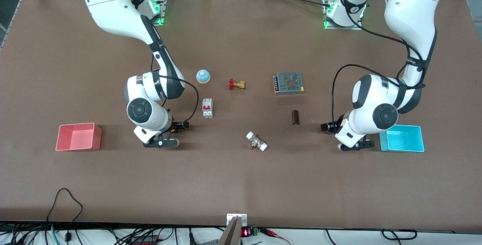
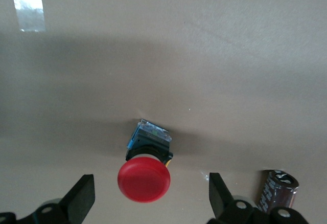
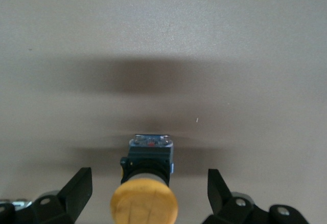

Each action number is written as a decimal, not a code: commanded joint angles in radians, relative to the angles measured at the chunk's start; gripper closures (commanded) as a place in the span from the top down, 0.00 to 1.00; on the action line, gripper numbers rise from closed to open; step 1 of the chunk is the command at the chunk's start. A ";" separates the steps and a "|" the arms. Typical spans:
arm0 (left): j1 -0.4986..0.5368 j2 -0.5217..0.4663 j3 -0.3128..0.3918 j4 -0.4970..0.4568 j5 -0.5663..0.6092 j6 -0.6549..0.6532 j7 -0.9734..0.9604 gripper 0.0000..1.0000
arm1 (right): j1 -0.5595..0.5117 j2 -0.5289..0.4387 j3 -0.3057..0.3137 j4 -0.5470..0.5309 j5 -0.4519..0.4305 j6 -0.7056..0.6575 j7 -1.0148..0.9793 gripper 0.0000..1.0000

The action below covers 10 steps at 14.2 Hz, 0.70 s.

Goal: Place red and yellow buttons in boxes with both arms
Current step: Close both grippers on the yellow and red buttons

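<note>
Left gripper (image 2: 148, 198): held low over the table (image 1: 241, 184) beside the cyan box (image 1: 401, 138); its 2 fingers (image 2: 82, 197) are spread wide.
Red button (image 2: 144, 178): seen in the left wrist view between the spread fingers, touched by neither; it stands upright on the table, red cap toward the camera, black base away from it.
Dark cylinder (image 2: 277, 190): lies just beside one left finger, outside the gap.
Right gripper (image 3: 148, 196): held low over the table between the pink-red box (image 1: 79, 137) and the white circuit breaker (image 1: 207, 108); its 2 fingers (image 3: 79, 188) are spread apart.
Yellow button (image 3: 145, 203): seen in the right wrist view centred between the fingers, clear of both, standing upright with the cap toward the camera.
Boxes: 1 at each end of the table, nothing seen in either.
</note>
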 commanded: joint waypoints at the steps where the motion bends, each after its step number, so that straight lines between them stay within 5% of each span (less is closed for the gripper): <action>1: -0.005 -0.004 0.003 -0.011 0.008 0.015 -0.011 0.79 | 0.005 0.023 -0.008 0.025 0.000 0.000 0.022 1.00; 4: -0.005 -0.001 0.003 -0.005 0.011 0.015 -0.011 0.64 | 0.007 0.021 -0.008 0.025 0.000 0.000 0.022 0.90; 7: -0.004 0.004 0.003 -0.003 0.013 0.041 -0.011 0.54 | 0.007 0.021 -0.008 0.025 -0.001 0.000 0.024 0.59; 10: -0.004 0.004 0.005 -0.003 0.013 0.044 -0.011 0.41 | 0.007 0.023 -0.008 0.025 -0.001 0.000 0.024 0.52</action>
